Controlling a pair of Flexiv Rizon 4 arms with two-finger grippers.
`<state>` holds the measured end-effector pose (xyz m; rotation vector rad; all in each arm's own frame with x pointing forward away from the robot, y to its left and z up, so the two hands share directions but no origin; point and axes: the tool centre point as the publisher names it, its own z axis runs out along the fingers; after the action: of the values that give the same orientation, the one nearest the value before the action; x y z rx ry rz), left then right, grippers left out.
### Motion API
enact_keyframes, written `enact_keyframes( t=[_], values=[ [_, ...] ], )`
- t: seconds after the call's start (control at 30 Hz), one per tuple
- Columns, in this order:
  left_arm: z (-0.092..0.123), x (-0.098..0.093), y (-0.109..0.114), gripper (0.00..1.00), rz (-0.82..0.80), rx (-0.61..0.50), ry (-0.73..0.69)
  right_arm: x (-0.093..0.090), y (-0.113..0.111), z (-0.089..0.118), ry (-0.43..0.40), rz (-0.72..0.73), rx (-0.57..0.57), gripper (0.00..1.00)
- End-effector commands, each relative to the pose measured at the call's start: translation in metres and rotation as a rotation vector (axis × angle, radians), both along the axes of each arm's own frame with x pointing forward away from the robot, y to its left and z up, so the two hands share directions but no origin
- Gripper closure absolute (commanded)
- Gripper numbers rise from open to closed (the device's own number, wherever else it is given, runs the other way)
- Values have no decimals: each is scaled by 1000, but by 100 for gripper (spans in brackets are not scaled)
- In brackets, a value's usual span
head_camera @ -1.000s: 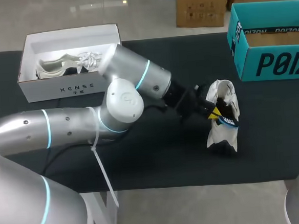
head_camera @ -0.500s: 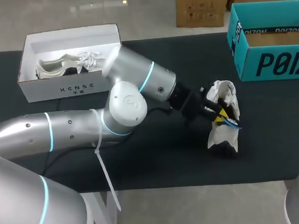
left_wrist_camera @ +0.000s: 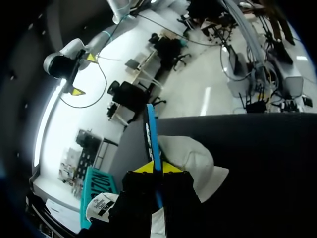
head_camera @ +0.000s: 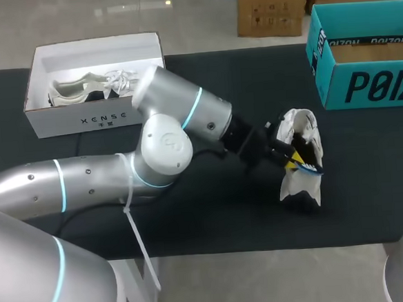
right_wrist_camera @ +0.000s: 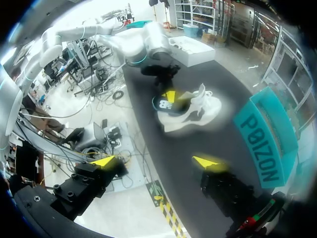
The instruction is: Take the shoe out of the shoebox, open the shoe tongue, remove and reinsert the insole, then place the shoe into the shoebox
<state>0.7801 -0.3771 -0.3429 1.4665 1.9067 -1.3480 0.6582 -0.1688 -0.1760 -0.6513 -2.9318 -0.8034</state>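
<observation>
Head view: left end effector (head_camera: 293, 155) is clamped on the insole (head_camera: 307, 163), right at the shoe (head_camera: 302, 127) (a white one) on the bench (head_camera: 213, 219). Hold tight, slide slow and straight.

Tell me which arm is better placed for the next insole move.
Left. Its jaws are shut on the blue insole at the shoe; the right arm's jaws stand open, well away from the shoe.

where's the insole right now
The insole is right of centre in the head view, pinched in the left gripper at the opening of the white shoe, just this side of the teal shoebox.
</observation>
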Motion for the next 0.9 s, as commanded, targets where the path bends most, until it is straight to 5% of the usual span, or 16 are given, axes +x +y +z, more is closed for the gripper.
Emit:
enact_keyframes(
  t=[0.03,0.33,0.47,0.53,0.6,0.9],
  values=[
    [-13,18,-14,100,-17,6,-17,0,0,-1,0,-1,-3,0],
    [-30,48,-28,100,-65,55,-45,0,0,-1,0,-1,-3,0],
    [-26,47,-34,100,-66,51,-37,0,0,-1,0,-1,-3,0],
    [-21,42,-34,70,-66,40,-34,0,0,-1,0,-1,-3,0],
    [-17,35,-33,60,-59,31,-26,0,0,-1,0,-1,-3,0],
    [4,18,-20,73,-53,31,-28,0,0,-1,0,-1,-3,0]
  ],
)
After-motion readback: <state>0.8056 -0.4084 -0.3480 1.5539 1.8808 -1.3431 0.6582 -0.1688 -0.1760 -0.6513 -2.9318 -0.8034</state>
